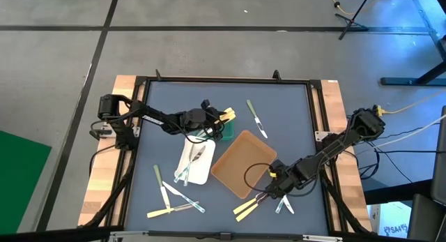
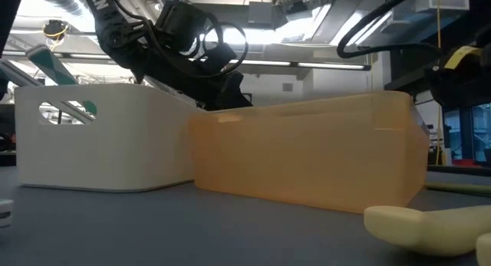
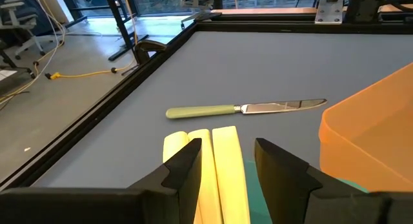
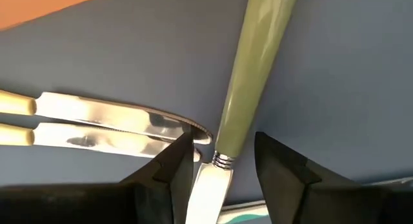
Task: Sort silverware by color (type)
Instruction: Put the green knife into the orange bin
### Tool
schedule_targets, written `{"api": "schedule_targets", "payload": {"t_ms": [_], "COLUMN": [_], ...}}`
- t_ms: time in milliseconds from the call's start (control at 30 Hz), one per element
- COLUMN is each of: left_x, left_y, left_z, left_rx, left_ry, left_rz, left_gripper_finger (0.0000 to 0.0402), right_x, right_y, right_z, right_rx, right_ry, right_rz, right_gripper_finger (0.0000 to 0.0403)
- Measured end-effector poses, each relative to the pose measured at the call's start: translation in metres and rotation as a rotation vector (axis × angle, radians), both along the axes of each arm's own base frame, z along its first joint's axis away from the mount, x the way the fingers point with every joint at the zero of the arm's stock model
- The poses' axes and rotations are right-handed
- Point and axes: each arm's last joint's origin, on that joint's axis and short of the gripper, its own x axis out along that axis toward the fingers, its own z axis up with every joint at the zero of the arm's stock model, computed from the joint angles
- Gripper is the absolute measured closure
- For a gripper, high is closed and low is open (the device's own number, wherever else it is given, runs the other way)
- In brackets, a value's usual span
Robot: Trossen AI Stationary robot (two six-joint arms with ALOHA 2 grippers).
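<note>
Hovering at the far end of the white tray [image 1: 203, 171], the left gripper [image 1: 224, 118] holds cream-yellow utensils [image 3: 213, 172] between its fingers [image 3: 184, 166], pinching them; their handle ends stick out past the fingertips, over the green tray [image 1: 228, 132] that lies just beyond the white tray's far end.

Brown tray [image 1: 240, 163]: just to the right of the white tray, touching or nearly touching it at an angle; looks bare inside.

Green-handled knife on far mat [image 1: 256, 118]: lies alone beyond the brown tray, well apart from both grippers.

White tray holds several translucent and green-handled pieces [image 1: 193, 158], crossed over each other.

Right gripper [image 1: 270, 193]: low at the brown tray's near corner. Jaws spread on either side of a green-handled knife [image 4: 255, 75] at the handle-blade joint; cannot tell if the pads actually touch it. Two cream-handled knives [image 4: 97, 124] lie side by side just beside it, blades near the left fingertip [image 4: 177, 162].

Loose cluster [image 1: 174, 197] of mixed utensils on the mat in front of the white tray, near edge.

Low view: white and brown trays side by side, a cream handle [image 2: 426, 226] close to the lens.
</note>
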Motion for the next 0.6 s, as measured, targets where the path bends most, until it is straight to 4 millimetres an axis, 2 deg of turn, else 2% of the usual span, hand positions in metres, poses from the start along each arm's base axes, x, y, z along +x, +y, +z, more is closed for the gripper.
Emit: {"api": "schedule_targets", "payload": {"t_ms": [600], "left_x": [0.0000], "left_y": [0.0000], "left_z": [0.0000], "left_rx": [0.000], "left_ry": [0.000], "left_rz": [0.000], "left_gripper_finger": [0.0264], "right_x": [0.0006], "right_y": [0.0007], "right_z": [-0.0058], "right_rx": [-0.011], "right_ry": [0.030], "right_rz": [0.002], "right_gripper_finger": [0.0253]}}
